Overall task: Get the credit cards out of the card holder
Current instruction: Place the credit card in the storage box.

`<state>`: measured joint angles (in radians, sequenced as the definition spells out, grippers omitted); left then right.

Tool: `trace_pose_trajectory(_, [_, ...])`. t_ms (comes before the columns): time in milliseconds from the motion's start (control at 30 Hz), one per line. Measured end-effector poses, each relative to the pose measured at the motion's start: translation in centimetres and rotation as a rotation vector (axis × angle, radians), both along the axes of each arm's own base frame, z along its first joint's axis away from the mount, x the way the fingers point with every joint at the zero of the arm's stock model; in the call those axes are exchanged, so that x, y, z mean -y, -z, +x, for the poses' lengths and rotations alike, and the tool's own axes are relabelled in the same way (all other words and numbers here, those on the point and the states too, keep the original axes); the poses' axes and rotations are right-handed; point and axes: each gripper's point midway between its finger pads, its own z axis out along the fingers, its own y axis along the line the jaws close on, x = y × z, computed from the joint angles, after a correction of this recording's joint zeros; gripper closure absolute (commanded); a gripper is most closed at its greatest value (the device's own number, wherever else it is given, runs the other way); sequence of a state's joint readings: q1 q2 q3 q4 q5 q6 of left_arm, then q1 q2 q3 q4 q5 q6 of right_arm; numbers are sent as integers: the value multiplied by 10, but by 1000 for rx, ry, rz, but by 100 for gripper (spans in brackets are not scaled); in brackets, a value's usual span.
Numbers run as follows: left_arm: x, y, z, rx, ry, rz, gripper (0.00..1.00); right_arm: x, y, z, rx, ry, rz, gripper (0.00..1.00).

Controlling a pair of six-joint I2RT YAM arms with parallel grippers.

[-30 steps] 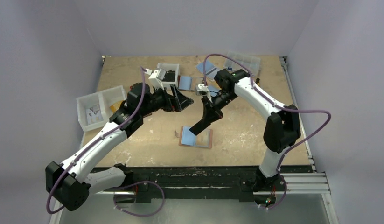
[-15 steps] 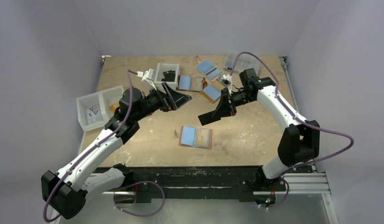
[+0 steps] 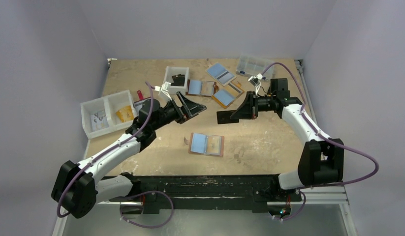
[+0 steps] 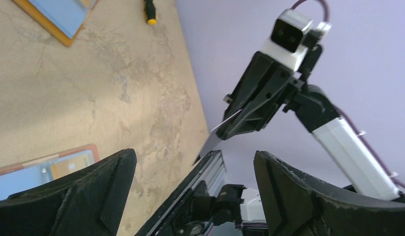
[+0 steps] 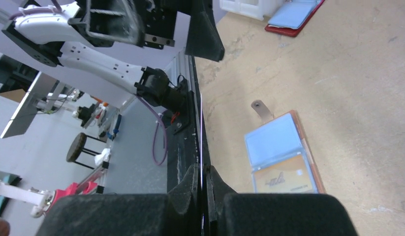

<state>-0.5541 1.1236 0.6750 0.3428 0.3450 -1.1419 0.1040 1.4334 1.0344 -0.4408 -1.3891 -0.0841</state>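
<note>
The tan-brown card holder (image 3: 206, 144) lies open flat on the table, with a light blue card (image 3: 199, 143) in its left half and an orange-tan face on its right half. It also shows in the right wrist view (image 5: 284, 157) and in the left wrist view (image 4: 57, 164). My right gripper (image 3: 238, 114) is shut on a dark grey card (image 3: 226, 117) and holds it in the air, up and right of the holder. The right wrist view shows that card (image 5: 201, 128) edge-on between the pads. My left gripper (image 3: 193, 105) is open and empty, above the table, facing the right gripper (image 4: 230, 130).
Two white bins (image 3: 104, 113) stand at the left and another white bin (image 3: 175, 78) at the back. Other open wallets (image 3: 200, 87), (image 3: 227, 96), (image 3: 220, 73) and a clear organiser box (image 3: 254, 65) lie along the back. A red card holder lies near the bins.
My right gripper lifted off the card holder with the dark grey card and moved up and to the right. My left arm shifted slightly, its gripper still open.
</note>
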Motion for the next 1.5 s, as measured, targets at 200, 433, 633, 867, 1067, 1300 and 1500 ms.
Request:
trace_pose_trajectory(200, [14,11,5,25,49,115,5,1,-6,3,-17,2,15,100])
trace_pose_trajectory(433, [34,2,19,178,155,222,7,0,-5,4,-16,-12,23,100])
trace_pose_trajectory(633, [62,17,28,212,274,275,26,0,-6,1,-11,-24,35,100])
trace_pose_trajectory(867, [90,26,15,221,444,238,37,1,-5,-2,0,-23,35,100])
trace_pose_trajectory(1067, [94,20,1,259,517,175,46,2,-8,-4,11,-25,42,100])
trace_pose_trajectory(1300, [97,16,-11,270,569,135,84,2,-7,-6,1,-33,51,100])
trace_pose_trajectory(1500, [101,10,-17,287,609,97,100,2,-7,-7,-1,-32,52,88])
